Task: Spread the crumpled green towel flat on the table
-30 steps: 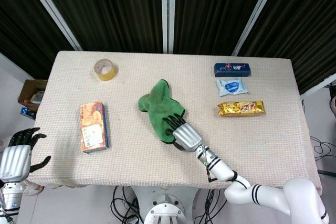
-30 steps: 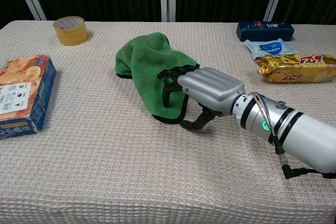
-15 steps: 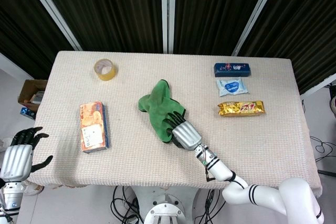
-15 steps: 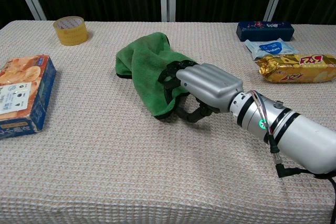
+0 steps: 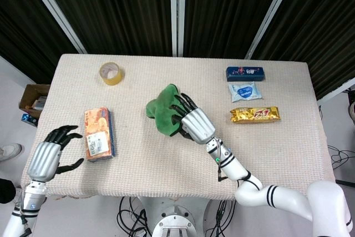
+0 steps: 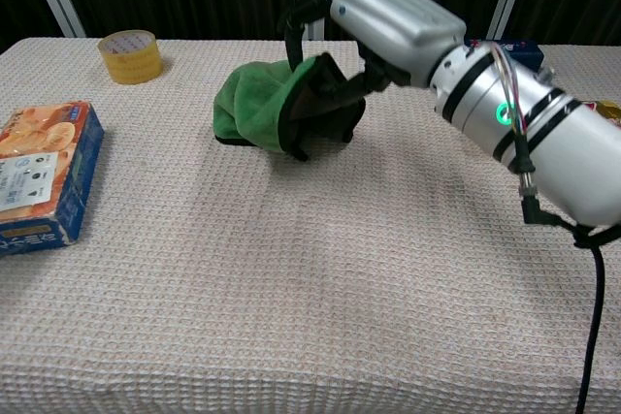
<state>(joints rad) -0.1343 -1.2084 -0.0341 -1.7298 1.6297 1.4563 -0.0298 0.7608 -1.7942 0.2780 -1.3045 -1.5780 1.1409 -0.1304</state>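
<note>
Fingers of right hand (image 6: pixel 383 16) pinch green towel (image 6: pixel 257 104) — tape roll (image 6: pixel 129 55), box (image 6: pixel 44 176) nearby.

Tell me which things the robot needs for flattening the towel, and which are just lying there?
Needed:
green towel, right hand lifting its near edge, left hand, table.

Just lying there:
tape roll, orange box, blue box, tissue pack, gold snack bar.
</note>
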